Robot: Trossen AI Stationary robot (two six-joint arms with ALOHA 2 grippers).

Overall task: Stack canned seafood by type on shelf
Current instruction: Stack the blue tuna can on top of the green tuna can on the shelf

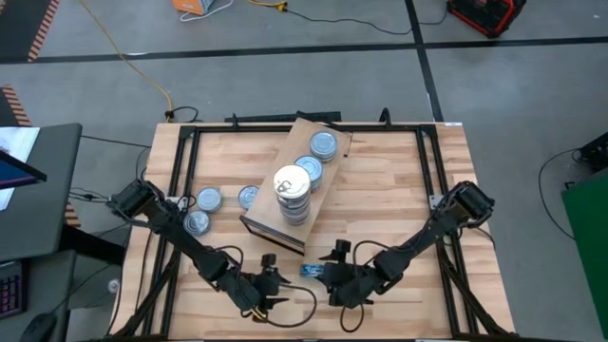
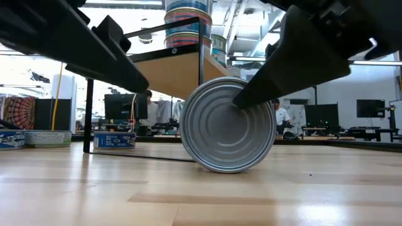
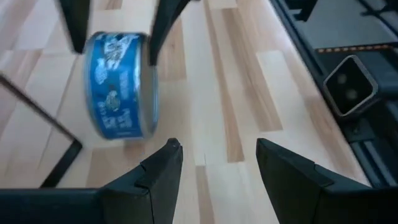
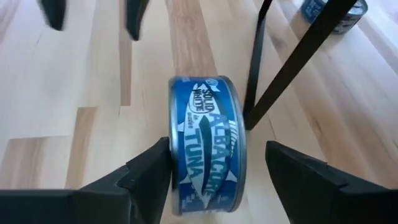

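High view: shelf (image 1: 302, 180) lying askew near table centre, a stack of tins (image 1: 292, 197) on its front part and 2 more tins (image 1: 323, 145) further back. 3 loose tins (image 1: 208, 199) on the slatted tabletop (image 1: 399, 190) beside the shelf's left side. Both arms reaching in to the near edge; left gripper (image 1: 275, 287) and right gripper (image 1: 321, 271) facing each other, with a blue can (image 1: 311, 270) between them, just beside the right one.

Low view: blue can (image 2: 228, 124) standing on its edge like a wheel, ribbed silver face toward the camera, resting on the tabletop. A dark finger touching its upper right rim; another dark arm slanting down on the other side, apart from the can.

Left wrist view: left gripper (image 3: 217, 165) standing moderately wide, holding nothing. Blue can (image 3: 118, 85) ahead and off to one side, well clear of both fingers, with the other arm's 2 fingers framing it.

Right wrist view: right gripper (image 4: 219, 180) spread wide around the blue can (image 4: 205, 146), labelled albacore tuna. Can on edge, flat faces turned toward the 2 fingers, axis running finger to finger; one finger touching or nearly so, a visible gap at the other. Not yet clamped, by the look of it.

Judgement: right arm far the nearer; next move likely a squeeze across the flat faces, with a roll-away risk if contact comes unevenly.
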